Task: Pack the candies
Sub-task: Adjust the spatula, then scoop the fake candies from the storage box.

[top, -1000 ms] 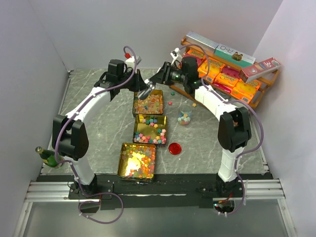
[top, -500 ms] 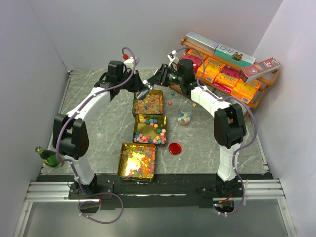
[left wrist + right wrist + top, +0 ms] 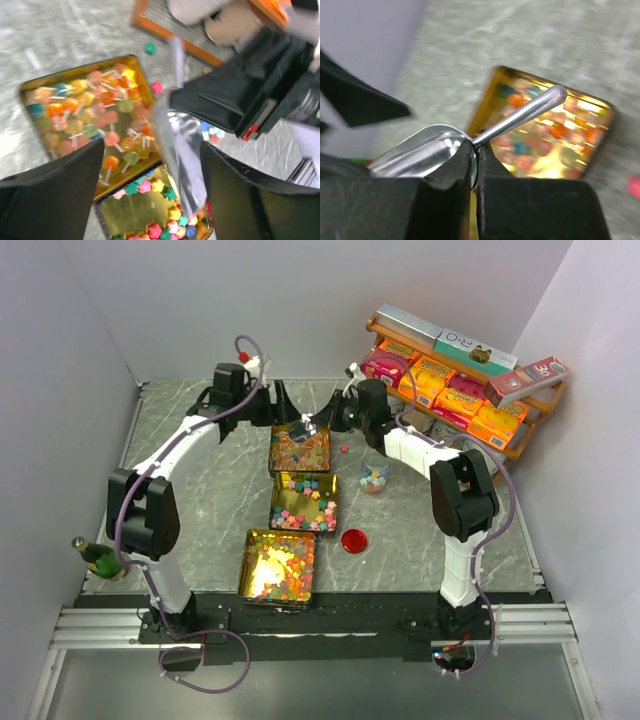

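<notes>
Three gold tins lie in a row in the top view. The far tin (image 3: 271, 452) holds candies (image 3: 300, 450), the middle tin star-shaped ones (image 3: 304, 502). My right gripper (image 3: 322, 421) is shut on a metal scoop (image 3: 301, 430) above the far tin; in the right wrist view the gripper (image 3: 475, 156) pinches where the scoop bowl (image 3: 417, 147) meets the handle. My left gripper (image 3: 283, 402) is open just left of it. In the left wrist view the scoop (image 3: 177, 150) hangs free between that gripper's (image 3: 152, 192) spread fingers (image 3: 50, 200).
A small glass jar (image 3: 374, 479) with some candies stands right of the tins, a red round lid (image 3: 352, 540) nearer. Loose candies (image 3: 344, 448) dot the table. A wooden rack of orange and pink boxes (image 3: 462, 392) fills the back right. A green bottle (image 3: 94, 556) stands at left.
My left gripper opened and let go of the scoop, drawing back a little. My right gripper moved down and shut on the scoop.
</notes>
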You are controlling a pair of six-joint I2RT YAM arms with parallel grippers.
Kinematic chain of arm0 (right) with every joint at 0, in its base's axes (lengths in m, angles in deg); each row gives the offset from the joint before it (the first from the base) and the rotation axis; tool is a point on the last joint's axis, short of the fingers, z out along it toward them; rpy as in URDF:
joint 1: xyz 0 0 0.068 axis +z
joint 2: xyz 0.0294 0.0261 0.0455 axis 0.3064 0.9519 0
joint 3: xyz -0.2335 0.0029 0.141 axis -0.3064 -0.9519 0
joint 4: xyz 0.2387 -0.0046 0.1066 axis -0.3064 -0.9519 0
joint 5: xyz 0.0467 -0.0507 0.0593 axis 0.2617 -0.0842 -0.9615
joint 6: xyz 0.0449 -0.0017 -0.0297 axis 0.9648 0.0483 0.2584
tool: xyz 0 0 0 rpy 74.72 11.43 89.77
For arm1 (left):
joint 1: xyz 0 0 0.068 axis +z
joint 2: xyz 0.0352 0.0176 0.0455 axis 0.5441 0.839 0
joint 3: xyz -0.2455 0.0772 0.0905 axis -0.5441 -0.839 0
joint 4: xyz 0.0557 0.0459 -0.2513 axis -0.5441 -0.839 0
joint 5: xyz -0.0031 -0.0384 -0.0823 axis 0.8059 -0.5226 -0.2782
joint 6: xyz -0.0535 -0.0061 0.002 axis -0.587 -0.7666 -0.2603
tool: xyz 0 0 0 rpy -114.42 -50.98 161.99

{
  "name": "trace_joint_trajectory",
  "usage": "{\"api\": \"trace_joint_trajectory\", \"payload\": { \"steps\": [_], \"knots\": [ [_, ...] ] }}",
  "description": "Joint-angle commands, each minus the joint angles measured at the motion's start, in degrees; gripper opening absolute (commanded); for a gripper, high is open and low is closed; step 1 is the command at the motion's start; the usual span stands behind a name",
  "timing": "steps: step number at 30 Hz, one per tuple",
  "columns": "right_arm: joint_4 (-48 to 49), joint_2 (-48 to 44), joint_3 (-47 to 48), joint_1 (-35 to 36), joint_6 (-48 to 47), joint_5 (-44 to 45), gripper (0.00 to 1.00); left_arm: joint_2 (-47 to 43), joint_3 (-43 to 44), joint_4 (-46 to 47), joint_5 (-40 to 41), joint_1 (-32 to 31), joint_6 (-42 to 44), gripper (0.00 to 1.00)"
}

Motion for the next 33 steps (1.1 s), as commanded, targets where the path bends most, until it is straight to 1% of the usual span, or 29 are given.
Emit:
{"api": "trace_joint_trajectory", "payload": {
  "steps": [1, 2, 3, 4, 6, 7, 8, 9, 10, 11, 13, 14, 15, 16, 17, 19, 20, 21, 23, 24, 28, 33],
  "knots": [
    [1.1, -5.8, -1.5, 2.3, -8.2, 15.2, 0.00, -1.0, -2.0, 2.9, 1.7, 3.7, -6.2, 0.84],
    [-0.7, -6.3, -1.2, 3.3, -9.6, 17.4, 0.00, -1.4, -2.4, 2.6, 2.0, 3.9, -6.3, 0.84],
    [-1.7, -6.7, -1.0, 4.0, -11.1, 22.4, 0.00, -1.8, -3.1, 2.6, 1.9, 4.3, -6.2, 0.85],
    [-2.3, -6.8, -0.5, 4.6, -14.3, 24.3, 0.00, -2.1, -3.3, 2.3, 2.5, 4.3, -6.1, 0.85],
    [-4.3, -6.7, 0.7, 6.2, -17.1, 26.4, 0.00, -1.8, -3.8, 1.4, 2.6, 4.4, -6.0, 0.84],
    [-4.6, -6.5, 1.7, 6.7, -19.5, 29.9, 0.00, -1.6, -3.8, 1.1, 3.1, 4.4, -5.9, 0.85],
    [-5.2, -6.2, 2.2, 7.2, -20.8, 31.4, 0.00, -1.1, -3.8, 0.7, 3.6, 4.4, -6.1, 0.84],
    [-5.6, -6.0, 2.7, 8.1, -22.1, 33.0, 0.00, -0.9, -3.8, -0.1, 4.0, 4.4, -6.3, 0.84],
    [-6.1, -5.7, 4.2, 8.8, -24.7, 36.7, 0.00, -0.6, -3.7, -0.8, 4.8, 4.4, -6.5, 0.84],
    [-6.7, -4.7, 5.2, 9.2, -25.9, 38.4, 0.00, 0.1, -3.6, -1.5, 7.1, 4.4, -6.8, 0.84],
    [-7.4, -3.8, 7.3, 11.0, -30.2, 42.6, 0.00, 1.3, -2.6, -4.6, 8.1, 4.4, -7.1, 0.84],
    [-7.3, -2.6, 7.9, 11.8, -30.8, 47.2, 0.00, 2.7, -2.1, -5.9, 8.9, 4.4, -7.4, 0.83],
    [-7.6, -1.8, 8.6, 12.9, -35.0, 49.5, 0.00, 3.4, -1.3, -7.0, 8.5, 4.4, -7.5, 0.81],
    [-7.8, -1.0, 10.4, 13.7, -36.4, 52.1, 0.00, 4.3, -1.0, -8.7, 8.4, 4.4, -7.4, 0.80],
    [-8.2, 0.8, 11.4, 14.2, -37.5, 57.3, 0.00, 5.6, -0.7, -9.5, 8.7, 4.4, -7.8, 0.78],
    [-9.1, 3.4, 14.0, 15.4, -39.9, 60.9, 0.00, 6.5, -1.2, -10.6, 10.3, 4.3, -8.5, 0.75],
    [-8.5, 4.3, 14.3, 15.7, -41.2, 64.6, 0.00, 7.6, -1.2, -11.1, 11.2, 4.3, -8.7, 0.72],
    [-8.1, 5.2, 14.7, 16.1, -43.9, 65.9, 0.00, 8.0, -1.3, -11.3, 11.8, 4.3, -9.2, 0.69],
    [-7.5, 8.3, 16.7, 17.1, -46.8, 70.4, 0.00, 9.5, -1.1, -12.3, 12.1, 4.3, -9.8, 0.66],
    [-7.1, 9.2, 17.2, 17.4, -49.5, 71.8, 0.00, 10.0, -1.0, -12.4, 12.1, 4.3, -10.4, 0.62],
    [-5.4, 13.5, 18.6, 18.3, -53.8, 76.0, 0.00, 11.5, -0.3, -13.3, 12.2, 4.2, -11.0, 0.55],
    [0.4, 16.2, 17.5, 19.0, -60.2, 81.1, 0.00, 12.9, 0.5, -15.2, 14.3, 4.2, -11.2, 0.48]
  ]
}}
